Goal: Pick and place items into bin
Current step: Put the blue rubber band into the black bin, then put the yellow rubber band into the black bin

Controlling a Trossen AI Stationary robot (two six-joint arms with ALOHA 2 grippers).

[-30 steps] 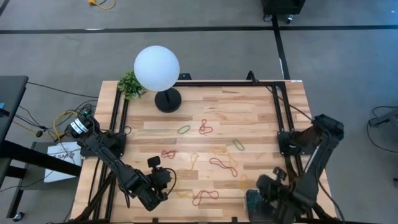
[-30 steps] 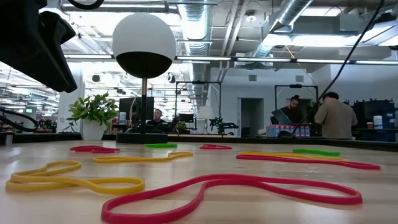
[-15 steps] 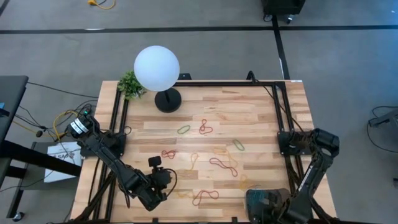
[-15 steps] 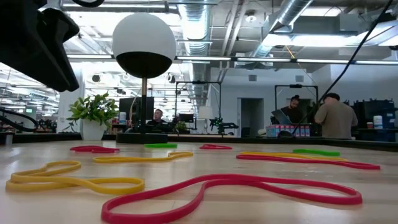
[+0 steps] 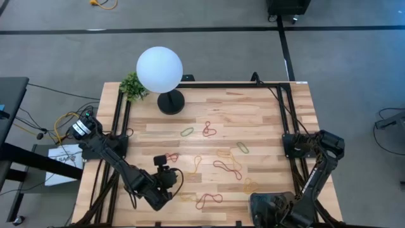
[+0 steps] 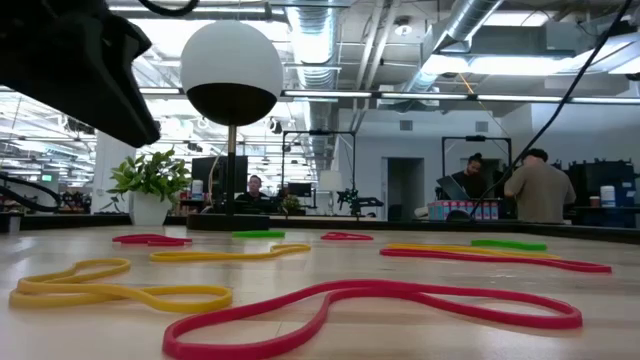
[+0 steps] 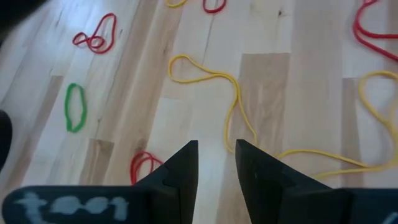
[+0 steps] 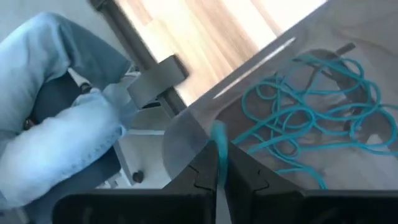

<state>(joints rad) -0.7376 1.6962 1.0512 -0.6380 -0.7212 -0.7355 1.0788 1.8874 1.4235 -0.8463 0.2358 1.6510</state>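
Rubber bands lie flat on the wooden table: red ones (image 5: 209,200) (image 5: 208,130), yellow ones (image 5: 197,163), green ones (image 5: 186,132) (image 5: 242,147). My left gripper (image 5: 166,180) hovers near the table's near-left part; in its wrist view it (image 7: 216,152) is open above bare wood, a yellow band (image 7: 214,93) ahead and a red band (image 7: 144,167) beside it. The bin (image 5: 262,206) sits at the near right edge, several grey-blue bands (image 8: 311,118) inside. My right gripper (image 8: 217,168) is above it, shut on a grey-blue band. My right gripper pinches a strand of a grey-blue rubber band (image 8: 219,140) between its two fingertips, over the bin's inner side. Only a short length shows at the fingers. I cannot trace the rest of it apart from the bands lying in the bin.
A white globe lamp (image 5: 159,68) on a black base (image 5: 171,101) and a small plant (image 5: 133,85) stand at the far left. Black frame rails run along both table sides. A person's leg in jeans (image 8: 56,124) shows beyond the table's edge by the bin.
My right gripper has moved toward the table's near edge and down over the bin, its arm folding in. My left gripper has shifted a little toward the far edge and the right. The bands on the table have stayed put.
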